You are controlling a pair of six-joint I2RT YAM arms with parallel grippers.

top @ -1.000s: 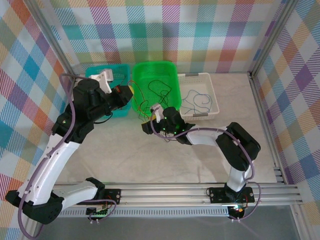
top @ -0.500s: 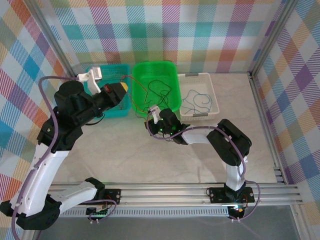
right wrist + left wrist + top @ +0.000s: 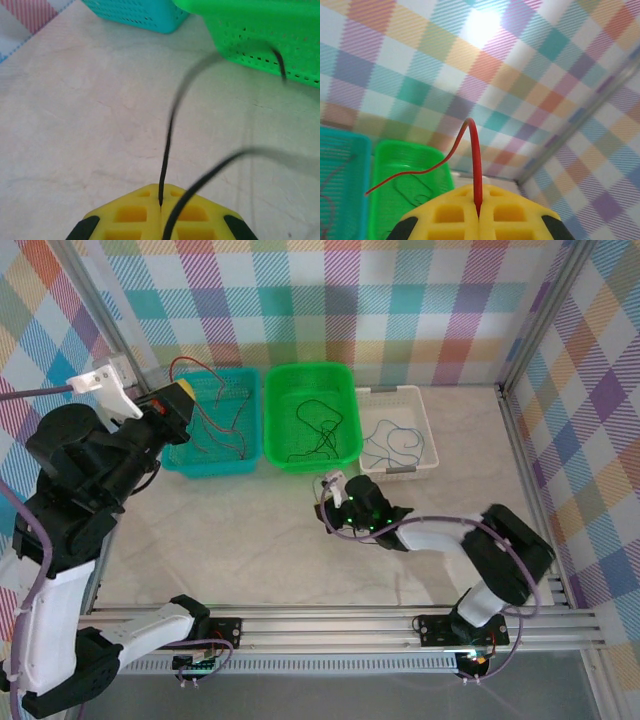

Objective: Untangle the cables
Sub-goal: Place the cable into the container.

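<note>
Sorting is looking halfway: left gripper (image 3: pixel 479 216) is pinching a red cable (image 3: pixel 476 160) over the teal basket (image 3: pixel 210 469) at the table's far edge, right gripper (image 3: pixel 161 206) is clamping a black cable (image 3: pixel 167 150) before the green basket (image 3: pixel 310 466), each probably needing dropping next.

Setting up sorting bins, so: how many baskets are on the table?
3, in a row by the back wall: teal basket left, green basket middle, white basket right. None looks hidden.

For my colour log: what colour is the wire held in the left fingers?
Red wire, clearest in the left wrist view.
</note>
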